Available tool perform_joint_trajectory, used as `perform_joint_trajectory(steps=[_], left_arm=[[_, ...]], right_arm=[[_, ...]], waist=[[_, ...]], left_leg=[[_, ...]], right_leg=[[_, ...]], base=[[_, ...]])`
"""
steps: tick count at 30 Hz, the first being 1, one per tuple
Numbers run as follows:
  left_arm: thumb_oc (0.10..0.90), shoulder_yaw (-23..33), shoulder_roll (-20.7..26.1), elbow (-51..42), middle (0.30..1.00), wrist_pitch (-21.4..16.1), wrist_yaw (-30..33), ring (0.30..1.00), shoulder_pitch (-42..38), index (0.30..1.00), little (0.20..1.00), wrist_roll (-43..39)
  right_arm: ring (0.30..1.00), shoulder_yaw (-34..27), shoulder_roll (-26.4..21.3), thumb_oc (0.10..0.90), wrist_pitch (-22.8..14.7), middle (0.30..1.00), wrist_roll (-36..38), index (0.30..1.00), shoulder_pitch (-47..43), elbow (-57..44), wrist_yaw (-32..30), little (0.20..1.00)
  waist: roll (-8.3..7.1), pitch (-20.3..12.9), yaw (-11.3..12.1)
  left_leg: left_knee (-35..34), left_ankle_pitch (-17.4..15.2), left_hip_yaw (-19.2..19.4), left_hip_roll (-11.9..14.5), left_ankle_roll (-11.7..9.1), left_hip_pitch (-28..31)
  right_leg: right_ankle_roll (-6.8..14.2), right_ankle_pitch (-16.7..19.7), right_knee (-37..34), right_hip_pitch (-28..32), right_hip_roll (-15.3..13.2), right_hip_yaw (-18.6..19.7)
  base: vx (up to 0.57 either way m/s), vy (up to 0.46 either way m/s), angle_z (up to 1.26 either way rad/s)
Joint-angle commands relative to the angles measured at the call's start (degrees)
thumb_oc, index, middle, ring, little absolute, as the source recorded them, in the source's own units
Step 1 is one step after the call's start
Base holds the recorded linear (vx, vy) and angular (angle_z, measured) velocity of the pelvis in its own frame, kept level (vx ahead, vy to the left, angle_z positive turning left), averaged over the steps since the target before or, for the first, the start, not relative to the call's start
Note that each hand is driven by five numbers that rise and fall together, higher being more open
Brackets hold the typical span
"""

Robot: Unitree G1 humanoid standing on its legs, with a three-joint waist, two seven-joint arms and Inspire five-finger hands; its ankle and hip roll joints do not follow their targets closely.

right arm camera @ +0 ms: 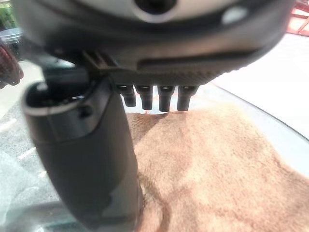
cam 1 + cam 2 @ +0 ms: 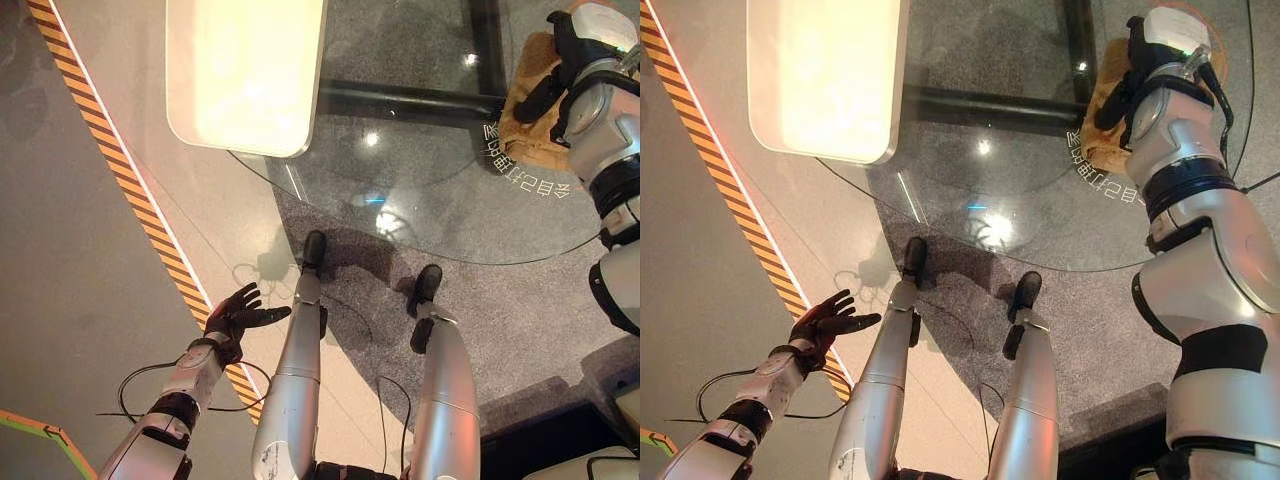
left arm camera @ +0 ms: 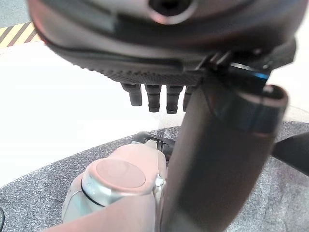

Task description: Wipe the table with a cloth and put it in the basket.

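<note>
While right hand (image 2: 1145, 60) hovers open above tan cloth (image 1: 217, 164), wiping of glass surface (image 2: 420, 200) is not under way; next, sweep across. Left hand (image 2: 238, 312) idle, released.

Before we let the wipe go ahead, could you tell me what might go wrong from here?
The right hand is held open above the tan cloth near the glass table's far right edge, so a sweep outward could drag the cloth off. The cloth lies rumpled and may bunch instead of wiping flat. The left hand hangs open away from the table.
</note>
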Motion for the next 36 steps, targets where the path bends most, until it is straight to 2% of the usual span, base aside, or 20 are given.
perform_joint_trajectory(steps=[1,14,15,17,18,19,36], left_arm=[[0.8,-0.36,2.83,0.72,0.9,-0.57,-0.12,0.9,4.0,0.9,0.9,-1.2],[0.8,-0.23,3.73,0.25,0.9,-0.36,-1.1,0.9,4.17,0.9,0.9,-1.34],[0.8,-0.18,3.82,0.25,0.9,-0.31,-1.13,0.9,4.13,0.9,0.9,-1.23],[0.8,-0.18,4.03,0.13,0.9,-0.15,-1.21,0.9,4.09,0.9,0.9,-1.33],[0.8,-0.23,3.97,0.3,0.9,-0.29,-1.19,0.9,4.07,0.9,0.9,-1.35],[0.8,-0.25,3.99,0.25,0.9,-0.31,-1.2,0.9,4.15,0.9,0.9,-1.29],[0.8,0.01,4.46,0.24,0.9,-0.35,-1.6,0.9,4.32,0.9,0.9,-1.1]], right_arm=[[0.9,5.4,-5.89,0.8,0.77,0.9,-5.33,0.9,-6.42,-0.27,-3.85,0.9],[0.9,8.81,-6.05,0.8,-0.11,0.9,-8.75,0.9,-7.57,-0.63,-1.12,0.9],[0.749,8.99,-6.06,0.624,-0.17,0.749,-8.73,0.749,-7.56,-0.65,-0.84,0.724],[0.54,9.44,-6.13,0.38,-0.04,0.54,-9.82,0.54,-7.67,-0.96,-0.08,0.48],[0.371,9.82,-6.03,0.182,0.04,0.371,-10.02,0.371,-7.88,-0.84,0.27,0.282],[0.3,9.92,-6.08,0.1,0.05,0.3,-10.1,0.3,-7.87,-0.81,0.39,0.2],[0.3,10.67,-6.58,0.1,0.19,0.3,-11.36,0.3,-7.88,-0.78,2.16,0.2]], waist=[[1.29,-0.87,-0.66],[1.25,-0.87,-0.4],[1.21,-0.87,-0.37],[1.13,-0.87,-0.37],[1.12,-0.87,-0.35],[1.11,-0.87,-0.32],[0.95,-0.87,-0.34]], left_leg=[[1.35,-3.44,2.6,-6.62,6.53,-0.63],[0.74,-3.2,2.55,-6.4,6.4,-0.59],[0.63,-3.15,2.55,-6.39,6.41,-0.59],[0.64,-3.09,2.53,-6.38,6.4,-0.67],[0.54,-3.05,2.53,-6.39,6.39,-0.65],[0.47,-3.02,2.53,-6.44,6.41,-0.62],[0.01,-2.89,2.57,-6.46,6.46,-0.22]], right_leg=[[-2.92,2.45,-6.15,0.81,5.69,-3.56],[-2.9,2.6,-6.63,0.8,5.5,-3.97],[-2.87,2.66,-6.75,0.84,5.48,-4.03],[-2.88,2.73,-6.79,0.77,5.5,-4.06],[-2.88,2.73,-6.9,0.83,5.52,-4.09],[-2.86,2.76,-6.97,0.87,5.52,-4.12],[-2.82,3.03,-7.44,1.13,5.56,-4.21]], base=[[0.0,0.0,0.0],[0.0,0.0,0.0],[0.0,0.0,0.0],[0.0,0.0,0.0],[0.0,0.0,0.0],[0.0,0.0,0.0],[0.0,0.0,0.0]])
